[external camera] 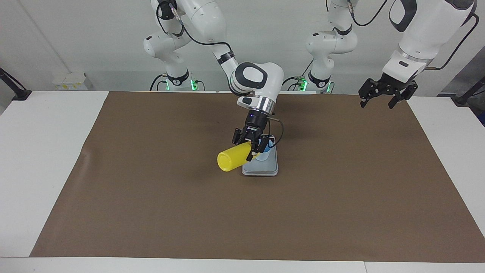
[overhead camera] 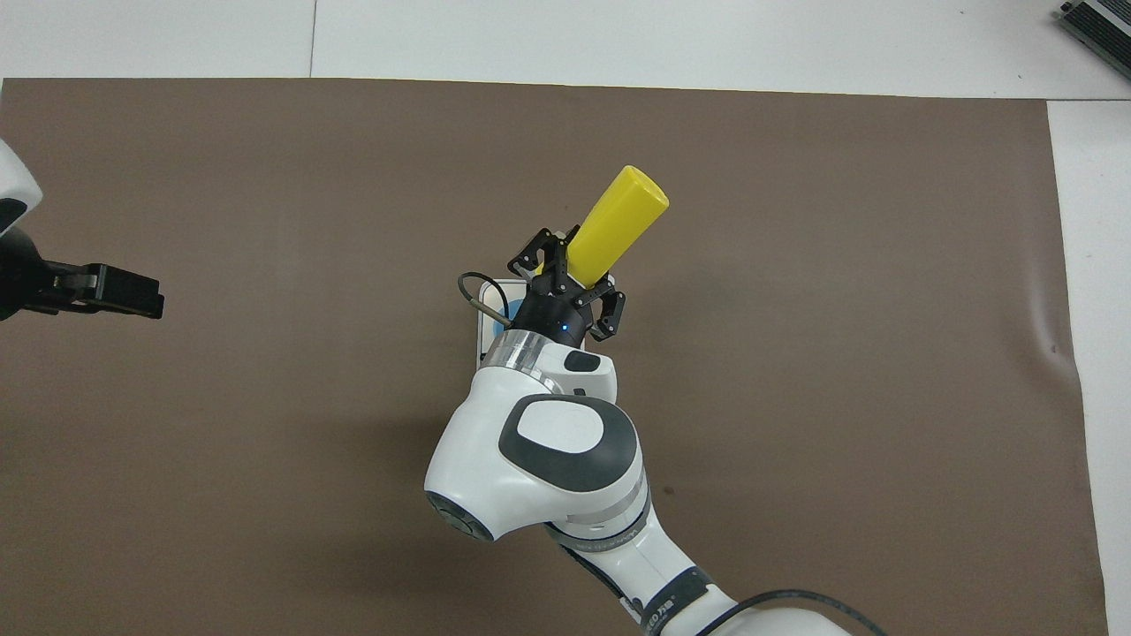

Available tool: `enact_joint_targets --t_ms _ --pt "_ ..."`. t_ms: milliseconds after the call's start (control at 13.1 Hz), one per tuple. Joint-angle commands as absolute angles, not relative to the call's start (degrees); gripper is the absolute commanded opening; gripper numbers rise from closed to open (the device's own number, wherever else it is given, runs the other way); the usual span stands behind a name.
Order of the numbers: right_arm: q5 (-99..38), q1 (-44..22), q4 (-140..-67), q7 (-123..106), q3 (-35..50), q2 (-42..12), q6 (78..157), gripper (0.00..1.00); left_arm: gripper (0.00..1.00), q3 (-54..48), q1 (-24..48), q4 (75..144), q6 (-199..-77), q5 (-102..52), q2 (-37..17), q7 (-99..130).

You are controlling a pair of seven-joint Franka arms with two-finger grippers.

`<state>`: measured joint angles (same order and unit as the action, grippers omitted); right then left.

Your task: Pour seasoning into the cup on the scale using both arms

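Right gripper (external camera: 253,148) is clamped on the yellow bottle (external camera: 233,158), holding it up in the air over the middle of the brown mat (external camera: 151,189). Grip sits at the nozzle end of the bottle. Bottle is tipped nearly on its side, flat base pointing away from the robots and toward the right arm's end of the table, nozzle end angled down at the cup (external camera: 263,154). Nozzle tip itself is hidden by the gripper fingers, so no telling if it touches the cup or if anything comes out.

Cup is light blue, upright, standing on the scale (external camera: 261,168), on the part of it farther from the robots. Only a bit of the cup shows past the gripper in the facing view; in the overhead view just a sliver of blue (overhead camera: 489,325) peeks out under the right wrist. Scale is silver-grey, flat on the mat at about table centre, mostly covered by the right arm from overhead (overhead camera: 495,290).

Left gripper (external camera: 382,96) hangs in the air over the mat at the left arm's end of the table, about midway front to back, well apart from the scale and bottle. Its fingers are apart, nothing between them. Overhead it shows as a dark shape at the picture edge (overhead camera: 115,291). Left arm is waiting.

Mat covers most of the white table (external camera: 38,151), with bare table strips along the edges.
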<state>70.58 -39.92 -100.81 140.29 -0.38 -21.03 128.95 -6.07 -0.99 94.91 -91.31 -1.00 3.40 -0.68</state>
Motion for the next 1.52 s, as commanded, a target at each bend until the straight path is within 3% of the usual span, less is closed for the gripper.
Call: enact_joint_targets --t_ms 0,457,1141,1446 --pt "63.2 -37.4 -99.2 140.1 0.0 -19.3 130.5 0.00 1.00 -6.5 -1.7 96.0 -91.5 -0.8 4.6 -1.2" --pt "44.2 -31.9 -98.3 137.5 0.0 -17.8 130.8 0.00 1.00 -6.5 -1.7 96.0 -91.5 -0.8 4.6 -1.2" --pt "-0.6 -24.3 -96.9 117.4 -0.2 -15.8 132.5 0.00 1.00 -6.5 -1.7 96.0 -91.5 -0.8 4.6 -1.2" --pt "-10.3 -20.1 -97.0 112.9 -0.1 -15.8 131.8 0.00 1.00 -6.4 -1.7 96.0 -91.5 -0.8 4.6 -1.2"
